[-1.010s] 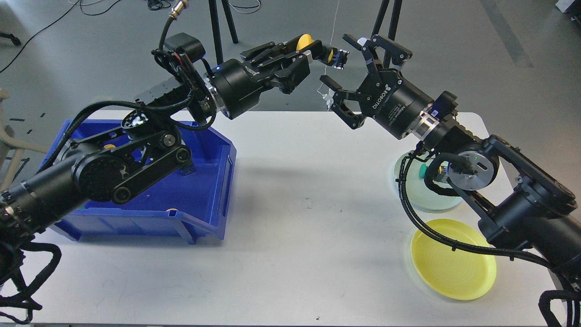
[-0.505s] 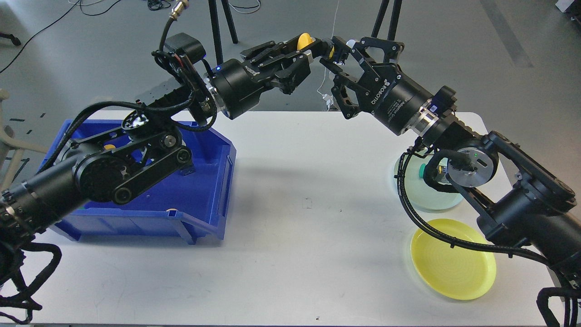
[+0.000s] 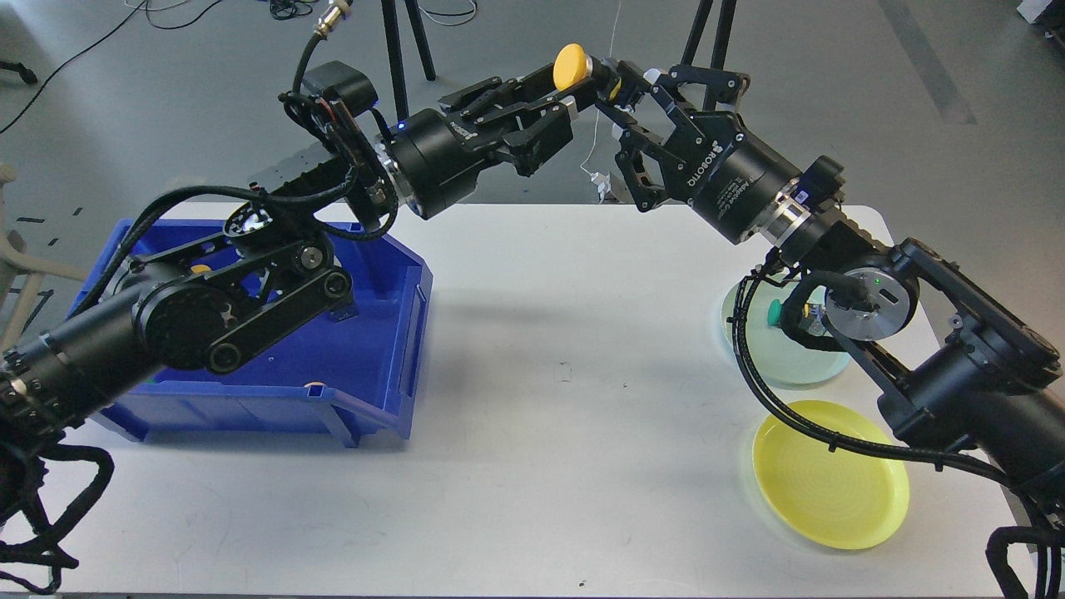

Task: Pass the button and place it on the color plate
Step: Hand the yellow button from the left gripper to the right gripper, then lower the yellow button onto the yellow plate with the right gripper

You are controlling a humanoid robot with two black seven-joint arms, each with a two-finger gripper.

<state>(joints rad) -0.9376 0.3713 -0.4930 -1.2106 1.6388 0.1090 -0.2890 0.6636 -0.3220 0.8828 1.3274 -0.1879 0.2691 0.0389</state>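
1. The left gripper and the right gripper meet high above the far edge of the white table, tip to tip.
2. The yellow button sits right at that meeting point, its round cap raised just above the fingertips and its dark base down between them.
3. The right gripper's fingers are drawn together around the button's base. Whether the left gripper is also clamped on the button or has loosened cannot be told, because the dark fingers overlap there.
4. The blue bin lies well below and behind the left gripper, under that arm's elbow. Much of its inside is hidden by the arm; a small yellow piece shows near its far left, and a pale round piece rests against its near wall.
5. The pale green plate lies on the table well below the right gripper, back along that arm, partly covered by the wrist and cables. A small green button rests on it, its dark base with a bit of yellow partly hidden.
6. The yellow plate sits just nearer than the green one, well below and apart from both grippers, with a black cable crossing its far rim.
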